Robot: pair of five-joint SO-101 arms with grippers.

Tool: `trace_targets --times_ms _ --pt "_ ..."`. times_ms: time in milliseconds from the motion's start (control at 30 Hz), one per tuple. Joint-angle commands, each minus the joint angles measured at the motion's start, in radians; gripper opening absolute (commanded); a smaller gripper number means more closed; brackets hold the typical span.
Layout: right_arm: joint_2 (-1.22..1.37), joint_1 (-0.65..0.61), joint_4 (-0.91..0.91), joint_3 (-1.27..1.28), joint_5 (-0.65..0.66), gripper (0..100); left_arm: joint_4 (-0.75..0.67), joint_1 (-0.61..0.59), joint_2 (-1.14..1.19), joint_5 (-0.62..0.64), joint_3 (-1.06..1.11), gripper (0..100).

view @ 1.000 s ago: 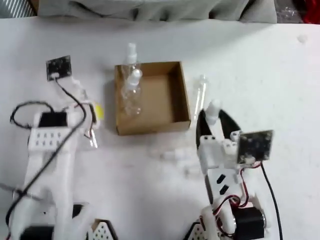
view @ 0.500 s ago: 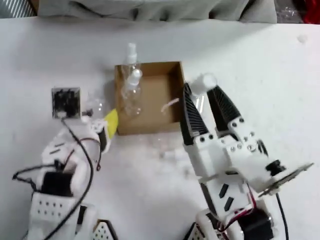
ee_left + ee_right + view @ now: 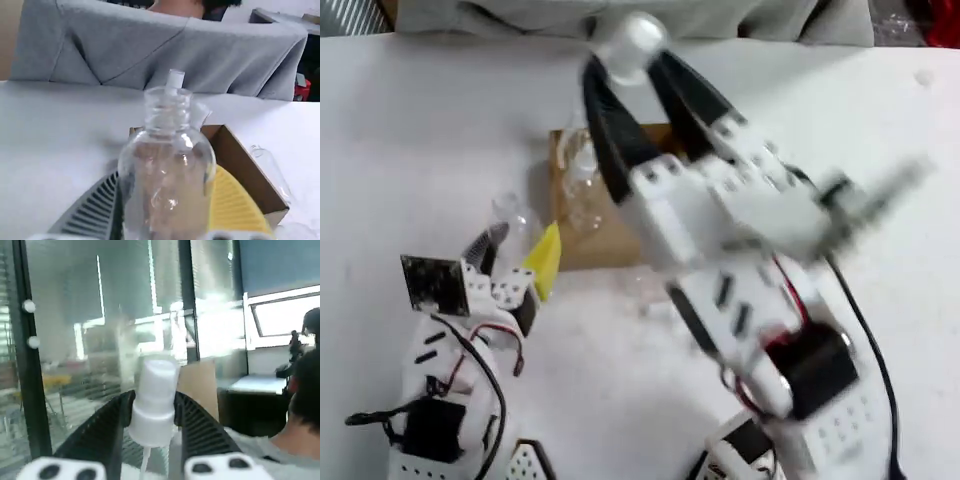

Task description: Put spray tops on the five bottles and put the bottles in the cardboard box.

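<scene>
Left wrist view, nearest first: the left gripper has its grey and yellow fingers clamped on a clear bottle. The bottle stands upright just in front of the box, long axis vertical, its open neck pointing up and bare of any top. Behind it sits the cardboard box, and a white capped top shows past the neck, so at least one bottle looks finished. Beside the box, a second bottle lies uncapped on the table. The right gripper is raised well above the table, black fingers pinched on a spray top. Its tube hangs down below the fingers, so its long axis lies across the gripper. Most of the task looks undone.
</scene>
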Motion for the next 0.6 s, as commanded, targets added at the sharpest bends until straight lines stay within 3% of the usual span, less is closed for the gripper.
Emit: trace_targets --times_ms 0,167,333,567 --pt "0.088 -0.074 0.13 -0.155 -0.011 1.5 -0.032 0.015 -0.015 -0.012 -0.005 2" --pt "0.15 -0.145 0.162 -0.172 0.071 1.5 -0.107 0.015 -0.015 -0.018 0.048 2" --pt "0.188 -0.147 0.156 -0.176 0.095 1.5 -0.21 0.013 -0.015 -0.166 0.14 2" --pt "0.255 -0.14 0.099 -0.18 0.097 1.5 -0.253 0.012 -0.015 -0.169 0.169 2"
